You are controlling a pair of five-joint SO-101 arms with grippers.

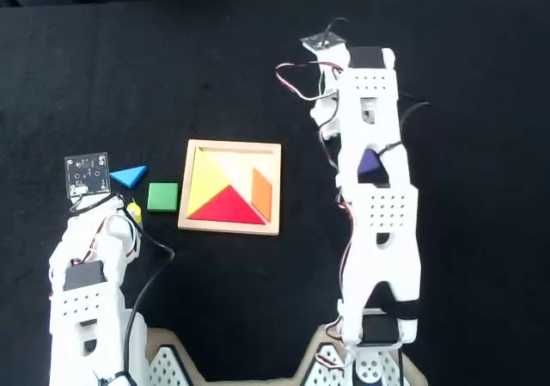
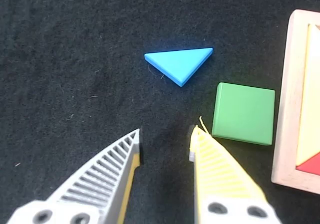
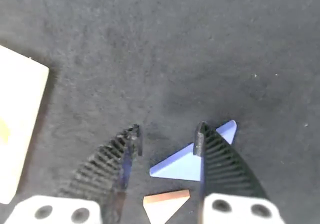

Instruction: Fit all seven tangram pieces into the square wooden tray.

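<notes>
Wooden tray: square, flat on the black bench, between the two arms; holds a yellow triangle, a red triangle and an orange piece, all lying flat inside; the rest of its floor bare.
Green square: on the bench just beside the tray, on the left arm's side; not touching the rim.
Blue triangle: beyond the green square from the tray, near it but apart.
Left gripper: fingers apart, nothing between them; over the bench near the green square and blue triangle.
Violet triangle: on the bench on the tray's other side, under the right arm; partly hidden by one finger.
Pale orange piece: just beside the violet triangle; shape unclear.
Right gripper: fingers apart, empty, above the violet triangle.
</notes>
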